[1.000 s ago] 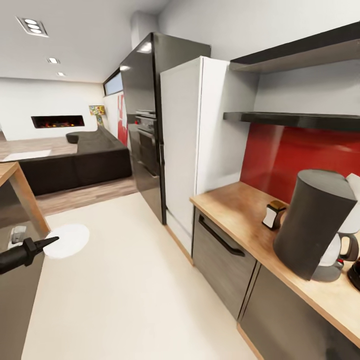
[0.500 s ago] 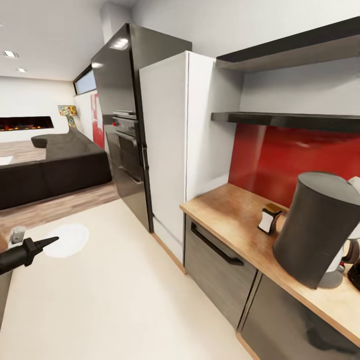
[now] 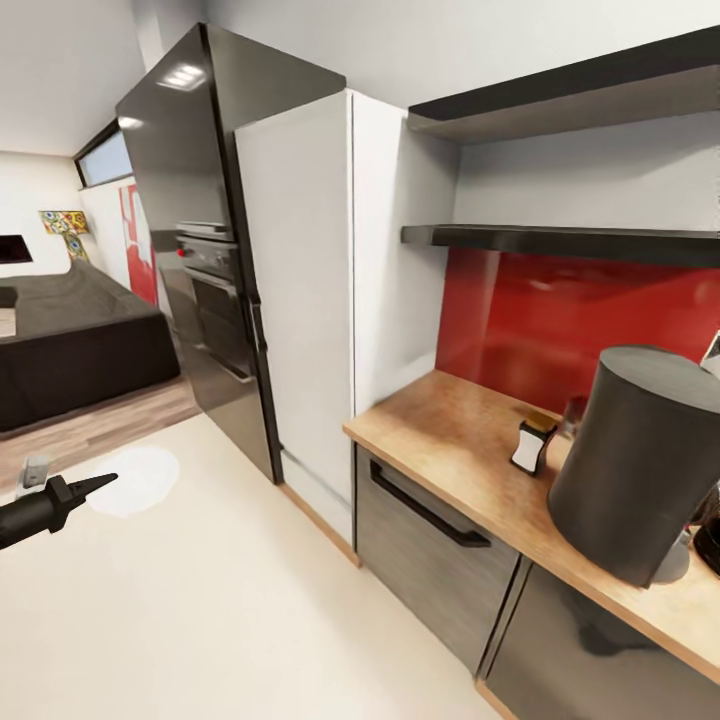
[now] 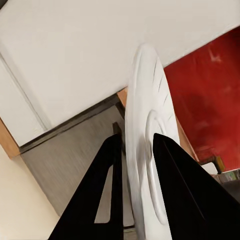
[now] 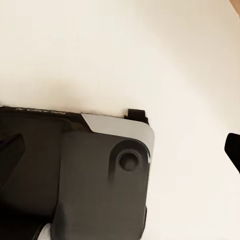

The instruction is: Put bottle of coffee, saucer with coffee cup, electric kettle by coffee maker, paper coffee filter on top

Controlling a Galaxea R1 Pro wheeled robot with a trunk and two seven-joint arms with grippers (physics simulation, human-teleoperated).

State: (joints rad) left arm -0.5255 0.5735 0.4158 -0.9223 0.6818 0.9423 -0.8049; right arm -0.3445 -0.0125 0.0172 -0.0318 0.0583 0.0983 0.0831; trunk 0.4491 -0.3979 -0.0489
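My left gripper (image 3: pixel 98 486) is shut on the white saucer (image 3: pixel 138 480), held low over the pale floor at the left of the head view. In the left wrist view the saucer (image 4: pixel 142 125) stands edge-on between the two black fingers (image 4: pixel 111 175). The kitchen countertop (image 3: pixel 450 420) runs along the right under a red backsplash. On it stands the bottle of coffee (image 3: pixel 530 443), beside a tall dark grey cylinder (image 3: pixel 640 460). That cylinder is the body of the coffee maker, whose grey base (image 3: pixel 672 562) peeks out. The black kitchen shelf (image 3: pixel 560 240) hangs above. In the right wrist view the right gripper (image 5: pixel 120 150) is open over the floor.
A white fridge (image 3: pixel 320 290) and a tall black oven unit (image 3: pixel 200 250) stand left of the countertop. Grey cabinet fronts (image 3: pixel 430 540) with a black handle sit below the worktop. A dark sofa (image 3: pixel 70 340) lies far left. The robot's base (image 5: pixel 75 170) shows below the right wrist.
The whole head view has shifted left, so the camera has turned toward the countertop. The saucer stays held in the left gripper at the same spot in the picture.
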